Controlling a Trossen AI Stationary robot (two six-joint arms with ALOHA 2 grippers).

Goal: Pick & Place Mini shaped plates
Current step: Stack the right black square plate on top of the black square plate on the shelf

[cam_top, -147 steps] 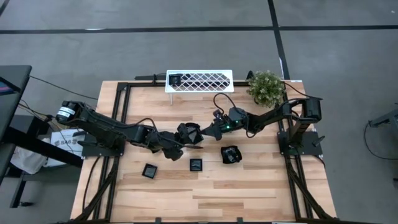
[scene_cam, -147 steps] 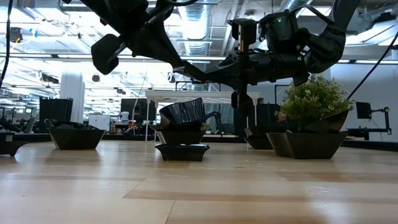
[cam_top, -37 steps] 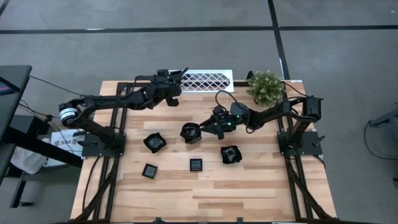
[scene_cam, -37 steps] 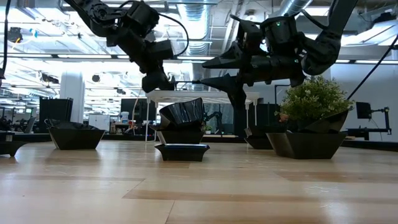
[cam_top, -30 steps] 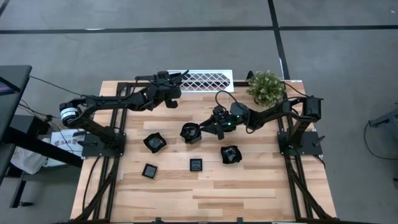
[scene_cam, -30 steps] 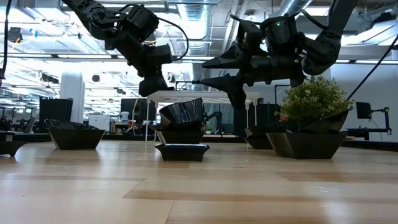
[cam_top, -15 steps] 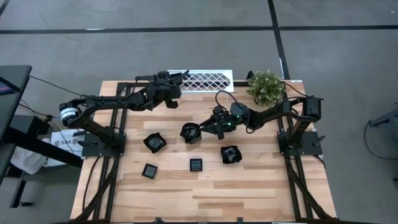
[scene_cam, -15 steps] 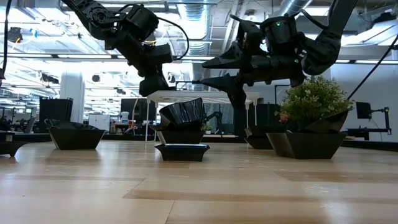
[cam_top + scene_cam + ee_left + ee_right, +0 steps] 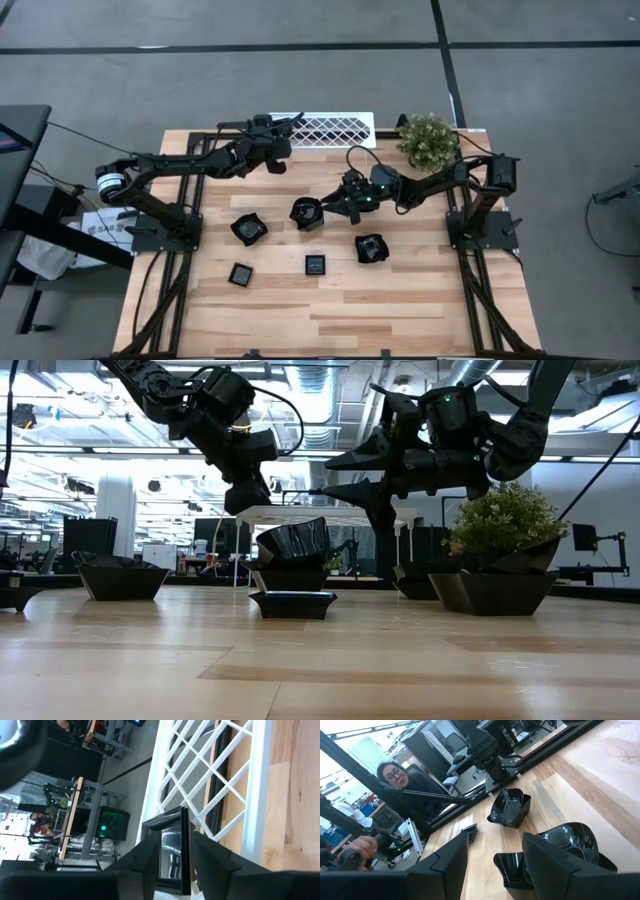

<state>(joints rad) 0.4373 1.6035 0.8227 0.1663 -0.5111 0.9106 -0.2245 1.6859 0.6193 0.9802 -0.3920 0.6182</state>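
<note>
My left tool (image 9: 283, 127) reaches to the left end of the white lattice rack (image 9: 335, 130) at the upper middle of the top view, and it hides what it carries there. Only the left wrist view shows that: a flat square plate (image 9: 170, 850), black with a glossy centre, lies flat on the rack inside the tool. Its lower end is just within the frame. Whether I grip it or have let go, I cannot tell.

My right tool (image 9: 328, 208) hangs at the middle of the desk (image 9: 400, 300), jaws wide and holding nothing, just right of a stack (image 9: 307, 213) of deep, angular, shiny black dishes. From above the stack reads as one dark lump. The level view shows its top dish (image 9: 293, 540) tilted.

Four more plates lie apart across the lower middle of the pale wooden desk: a deep one (image 9: 249, 229), two flat squares (image 9: 240, 274) (image 9: 316, 264) and another deep one (image 9: 371, 248).

A potted plant (image 9: 428, 138) sits at the desk's upper right. A person (image 9: 395, 772) shows most clearly in the right wrist view, partly behind a dark bar.
</note>
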